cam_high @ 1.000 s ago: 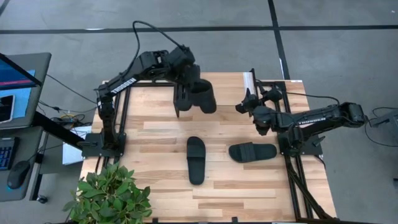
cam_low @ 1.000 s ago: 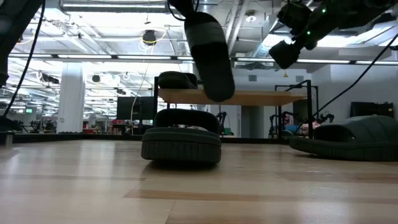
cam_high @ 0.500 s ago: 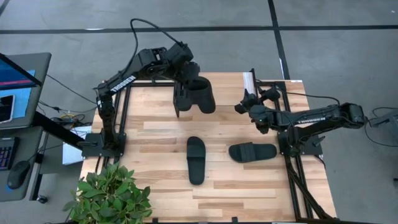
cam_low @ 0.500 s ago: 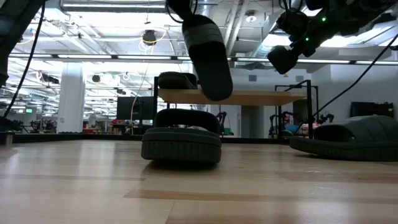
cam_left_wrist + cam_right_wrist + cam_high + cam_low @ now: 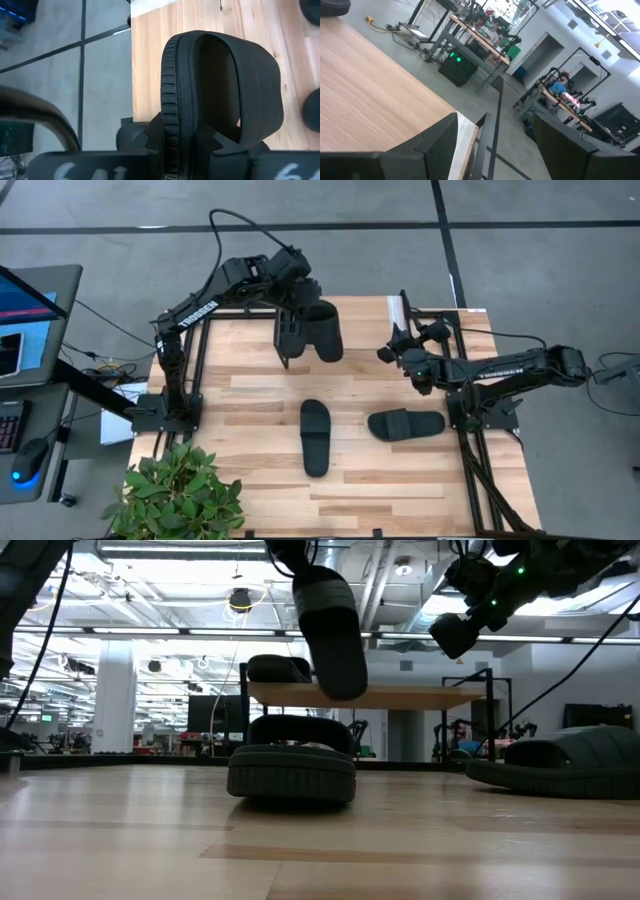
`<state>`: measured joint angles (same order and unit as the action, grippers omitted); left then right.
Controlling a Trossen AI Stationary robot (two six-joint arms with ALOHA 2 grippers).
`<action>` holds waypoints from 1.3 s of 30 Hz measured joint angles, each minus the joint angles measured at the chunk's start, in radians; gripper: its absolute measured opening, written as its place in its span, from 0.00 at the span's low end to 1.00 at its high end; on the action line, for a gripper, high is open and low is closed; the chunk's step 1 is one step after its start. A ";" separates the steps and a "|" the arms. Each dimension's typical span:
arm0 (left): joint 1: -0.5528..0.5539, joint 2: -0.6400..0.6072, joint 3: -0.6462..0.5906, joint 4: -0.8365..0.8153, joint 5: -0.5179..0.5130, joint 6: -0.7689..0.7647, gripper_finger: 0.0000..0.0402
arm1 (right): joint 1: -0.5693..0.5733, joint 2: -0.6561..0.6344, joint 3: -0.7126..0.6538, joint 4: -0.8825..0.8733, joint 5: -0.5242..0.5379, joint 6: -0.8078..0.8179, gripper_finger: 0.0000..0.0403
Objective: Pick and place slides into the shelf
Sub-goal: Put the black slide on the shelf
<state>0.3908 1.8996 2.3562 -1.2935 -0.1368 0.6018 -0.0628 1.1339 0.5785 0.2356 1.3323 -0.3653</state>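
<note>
Left wrist view gives the best look at the grip: a slide is pinched by its sole edge between the left gripper fingers, which are closed almost all the way on that thin ribbed rim. The strap is seen arching out to one side, so the slide is held on edge.

Handling-wise, these are judged to be light foam or rubber, a bit flexy, not fragile at all. The ribbed sole edge looks like a decent spot to be grabbed, since the strap would probably squash and wobble. Some swing is to be expected when a long sole is held at one end.

From the high view, the held slide is carried over the far end of the table, right about where the shelf sits. Two more slides are left lying on the table: one in the middle, one nearer the right arm. In the low view a fourth slide is seen already parked on the shelf.

The right gripper is parked above the table's far right side, jaws wide apart, nothing held.

Hard to make out: the shelf's left part is hidden under the left arm from above, so how much free space is left there can't be told.
</note>
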 joint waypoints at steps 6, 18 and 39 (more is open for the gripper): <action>0.000 0.000 0.000 0.020 -0.003 0.023 0.07 | 0.000 0.000 0.000 0.000 0.000 0.000 0.62; 0.002 0.000 0.000 0.009 -0.006 0.032 0.07 | 0.002 0.000 0.000 0.000 0.000 0.000 0.62; 0.003 -0.070 0.000 -0.005 0.057 0.062 0.07 | -0.024 0.000 0.001 -0.225 -0.033 0.211 0.62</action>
<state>0.3935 1.8300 2.3562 -1.2987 -0.0795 0.6640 -0.0864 1.1339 0.5793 0.0102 1.2993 -0.1548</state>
